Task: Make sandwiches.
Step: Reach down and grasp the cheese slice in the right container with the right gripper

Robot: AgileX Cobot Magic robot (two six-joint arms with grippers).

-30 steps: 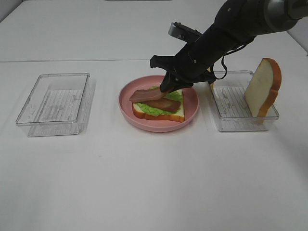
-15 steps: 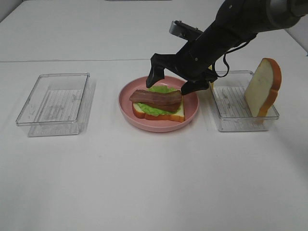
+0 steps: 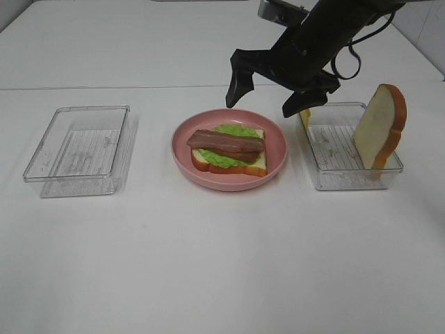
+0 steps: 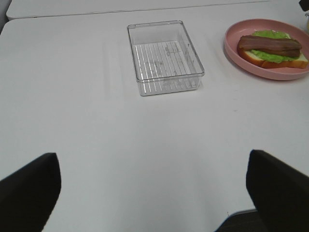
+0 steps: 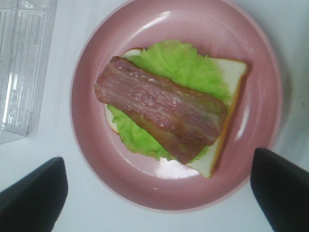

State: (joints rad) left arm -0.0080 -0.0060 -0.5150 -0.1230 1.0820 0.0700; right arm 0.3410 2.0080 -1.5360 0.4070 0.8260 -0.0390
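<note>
My right claw [image 3: 262, 104] hangs spread, empty, above the pink plate [image 3: 278, 158]; left claw [image 4: 154, 193] spread too. There lies the open sandwich [image 3: 229, 152], bacon [image 3: 226, 141] topmost. The bread slice [image 3: 379, 125] leaning in the clear tray [image 3: 327, 182] looks light, stiff; I'd pinch its crust

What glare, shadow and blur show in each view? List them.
Exterior high: soft even light, faint shadow under the plate, all sharp. Right wrist: glare patch on the plate by a corner of the bread, fingers dark and blurred. Left wrist: tray sharp, fingers dark blurs.
</note>
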